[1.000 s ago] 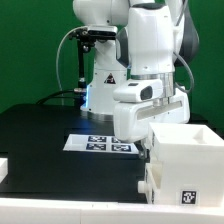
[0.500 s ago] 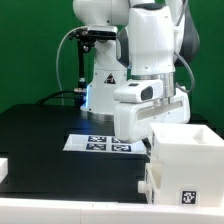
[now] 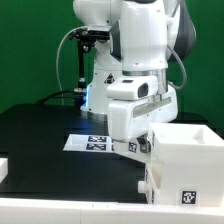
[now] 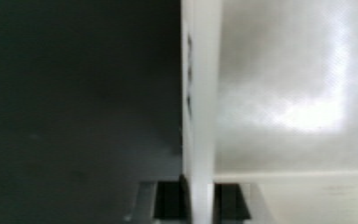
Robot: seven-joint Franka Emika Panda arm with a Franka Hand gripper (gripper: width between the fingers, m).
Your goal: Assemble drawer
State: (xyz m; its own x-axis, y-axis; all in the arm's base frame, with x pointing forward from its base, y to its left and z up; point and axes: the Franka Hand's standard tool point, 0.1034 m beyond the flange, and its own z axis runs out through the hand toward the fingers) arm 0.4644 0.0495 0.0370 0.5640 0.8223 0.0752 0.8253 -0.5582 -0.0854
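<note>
Green backdrop behind, black table (image 3: 50,135) below, white edge along the near side. Arm (image 3: 140,50) filling the middle of the exterior view, leaning down toward the drawer housing (image 3: 185,160) at the exterior view's right. Housing standing near the table's front, open at the top, one square tag (image 3: 186,197) on its near face, right side cut off by the frame. Gripper (image 3: 143,143) down at the housing's left wall, fingertips nearly closed, pinching. Marker board (image 3: 95,142) flat on the table, partly covered by the arm. Small white piece (image 3: 3,166) at far left, cut off, unclear what. Wrist view blurred: thin white wall edge (image 4: 197,100) between dark table and bright white surface.
</note>
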